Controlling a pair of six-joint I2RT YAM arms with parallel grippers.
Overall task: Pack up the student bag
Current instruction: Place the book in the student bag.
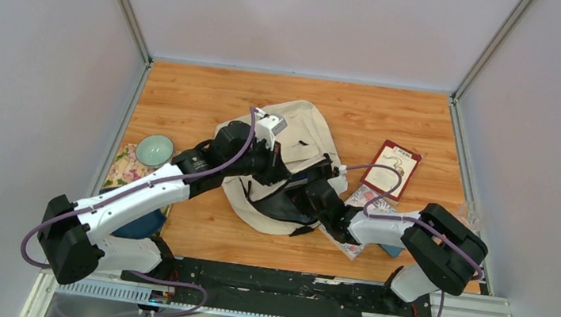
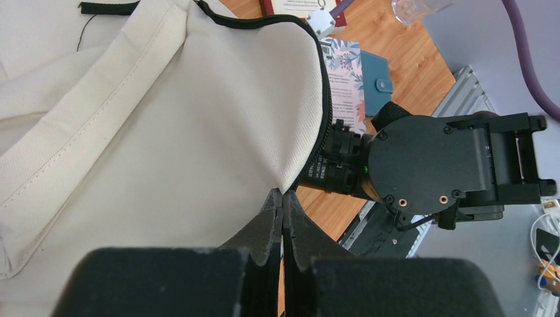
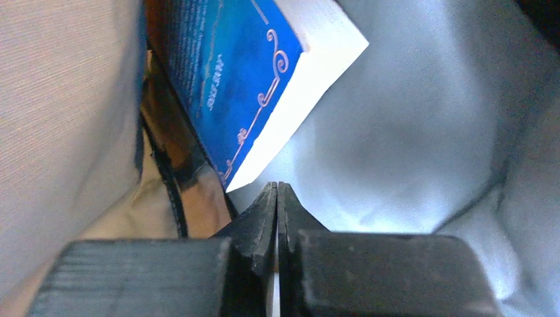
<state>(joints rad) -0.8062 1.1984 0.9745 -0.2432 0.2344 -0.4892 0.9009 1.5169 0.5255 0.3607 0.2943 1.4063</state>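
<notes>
The cream-beige student bag (image 1: 308,134) lies mid-table with its mouth facing the arms. My left gripper (image 1: 280,162) is shut on the zipper edge of the bag's flap (image 2: 198,119) and holds it up; its tips (image 2: 282,195) pinch the fabric corner. My right gripper (image 1: 315,191) is inside the bag's mouth. In the right wrist view its jaws (image 3: 277,188) are shut with nothing between them, over the pale lining (image 3: 409,132). A blue book (image 3: 231,72) with white page edges lies inside the bag just beyond the tips, apart from them.
A maroon booklet (image 1: 392,166) lies right of the bag. A floral booklet (image 2: 345,72) and a teal wallet (image 2: 379,75) lie near the right arm. A teal bowl (image 1: 154,149) sits on a floral pad (image 1: 123,166) at the left.
</notes>
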